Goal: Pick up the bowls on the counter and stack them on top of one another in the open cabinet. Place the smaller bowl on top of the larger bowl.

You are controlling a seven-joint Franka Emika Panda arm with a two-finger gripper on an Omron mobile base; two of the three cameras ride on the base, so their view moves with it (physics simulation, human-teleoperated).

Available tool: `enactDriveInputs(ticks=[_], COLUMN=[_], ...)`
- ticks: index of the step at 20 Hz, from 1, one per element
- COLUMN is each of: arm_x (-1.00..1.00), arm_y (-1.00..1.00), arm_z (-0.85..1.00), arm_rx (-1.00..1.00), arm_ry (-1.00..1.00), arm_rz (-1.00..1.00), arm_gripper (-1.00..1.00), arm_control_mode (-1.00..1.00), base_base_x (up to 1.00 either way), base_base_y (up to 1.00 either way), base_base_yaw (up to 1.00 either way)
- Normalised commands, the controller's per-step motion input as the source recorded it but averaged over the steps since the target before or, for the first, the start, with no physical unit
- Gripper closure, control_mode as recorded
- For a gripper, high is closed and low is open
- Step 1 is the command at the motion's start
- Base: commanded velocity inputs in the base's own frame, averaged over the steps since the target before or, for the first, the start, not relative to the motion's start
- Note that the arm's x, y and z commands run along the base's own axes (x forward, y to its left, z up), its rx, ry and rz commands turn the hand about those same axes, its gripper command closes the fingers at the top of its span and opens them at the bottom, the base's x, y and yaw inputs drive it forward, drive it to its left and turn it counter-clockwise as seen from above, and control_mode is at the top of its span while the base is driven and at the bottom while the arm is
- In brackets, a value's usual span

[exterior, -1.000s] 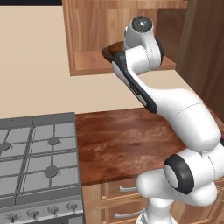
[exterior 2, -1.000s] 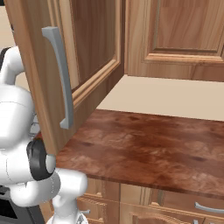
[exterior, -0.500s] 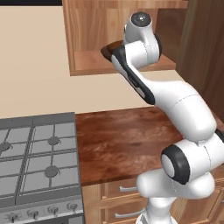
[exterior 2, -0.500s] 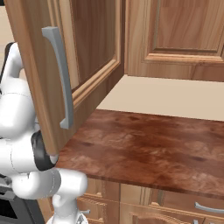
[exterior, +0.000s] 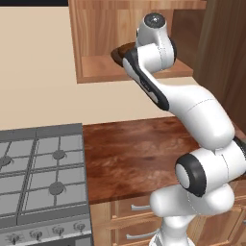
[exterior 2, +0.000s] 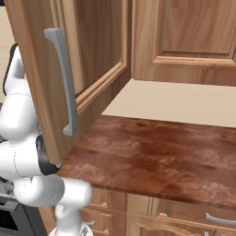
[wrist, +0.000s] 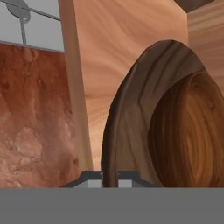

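Arm raised high from base, reaching into open wall cabinet (exterior: 101,38) above counter (exterior: 139,153). Hand end hidden behind arm's upper joint in left base view; dark rim of larger bowl (exterior: 120,52) visible there, over cabinet shelf edge just left of arm. Contact with the shelf not discernible.

Hand view: larger bowl (wrist: 131,113) seen close, rim edge-on, running down between the finger tips. Gripper (wrist: 109,180) closed on that rim, jaws nearly together, pinching thin wall of bowl. Smaller bowl (wrist: 192,135) of reddish-brown grain sitting inside the larger one, against its inner face. Light wood of cabinet shelf behind bowls, with front edge as vertical strip to the left. Beyond the strip, counter surface and corner of grey gas stove (wrist: 30,22).

Right base view: cabinet door (exterior 2: 69,69) swung open, grey handle (exterior 2: 62,83) facing camera, counter (exterior 2: 156,156) below.
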Motion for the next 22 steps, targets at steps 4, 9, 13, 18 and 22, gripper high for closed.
enactDriveInputs(ticks=[4, 9, 13, 18, 22], arm_x=[0.14, 0.06, 0.01, 0.01, 0.00], arm_y=[-0.04, -0.02, 0.00, 0.00, 0.00], arm_z=[-0.06, 0.00, 0.00, 0.00, -0.03], arm_rx=[0.03, 0.02, 0.00, 0.00, 0.00], arm_ry=[0.02, 0.03, 0.03, 0.01, 0.00], arm_rz=[0.00, 0.00, 0.00, 0.00, 0.00], arm_gripper=[1.00, 1.00, 1.00, 1.00, -1.00], arm_control_mode=[-1.00, -1.00, -1.00, -1.00, -1.00], base_base_x=[0.00, 0.00, 0.00, 0.00, 0.00], base_base_y=[0.00, 0.00, 0.00, 0.00, 0.00], base_base_yaw=[0.00, 0.00, 0.00, 0.00, 0.00])
